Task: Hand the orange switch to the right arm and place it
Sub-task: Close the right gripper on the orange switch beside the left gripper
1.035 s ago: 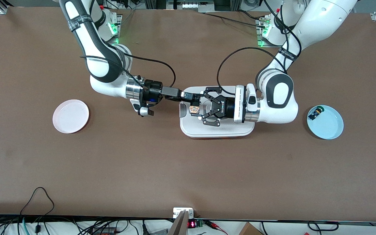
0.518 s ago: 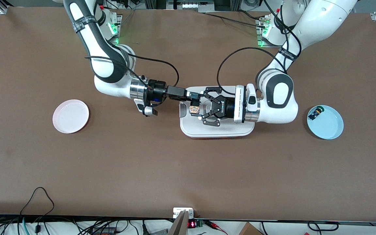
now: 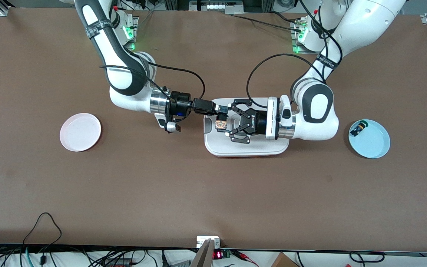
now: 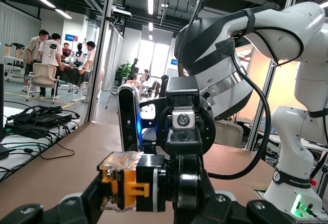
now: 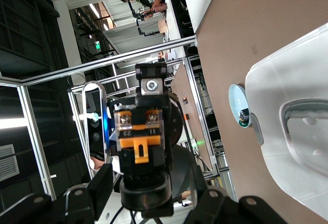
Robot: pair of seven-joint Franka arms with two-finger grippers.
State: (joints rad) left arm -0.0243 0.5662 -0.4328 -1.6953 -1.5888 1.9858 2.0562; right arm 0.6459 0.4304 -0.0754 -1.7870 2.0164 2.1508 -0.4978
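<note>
Over the white tray (image 3: 269, 148), my left gripper (image 3: 225, 123) is shut on the orange switch (image 3: 220, 124), pinching it lengthwise, end to end. In the left wrist view the orange switch (image 4: 130, 180) lies across the left gripper (image 4: 156, 193), showing its black body, orange clip and clear terminal end. My right gripper (image 3: 222, 110) reaches in from the right arm's end and meets it. In the right wrist view the right gripper (image 5: 152, 190) stands open, a finger on each side of the black ring of the orange switch (image 5: 141, 147), with a small gap on both sides.
A pink plate (image 3: 80, 132) lies toward the right arm's end of the table. A light blue plate (image 3: 374, 144) toward the left arm's end holds a small black switch with a green cap (image 3: 358, 128). Cables run along the table edge nearest the front camera.
The right arm has moved toward the left gripper, and its fingers have narrowed around the switch's ring. The left arm and the switch have stayed still.
</note>
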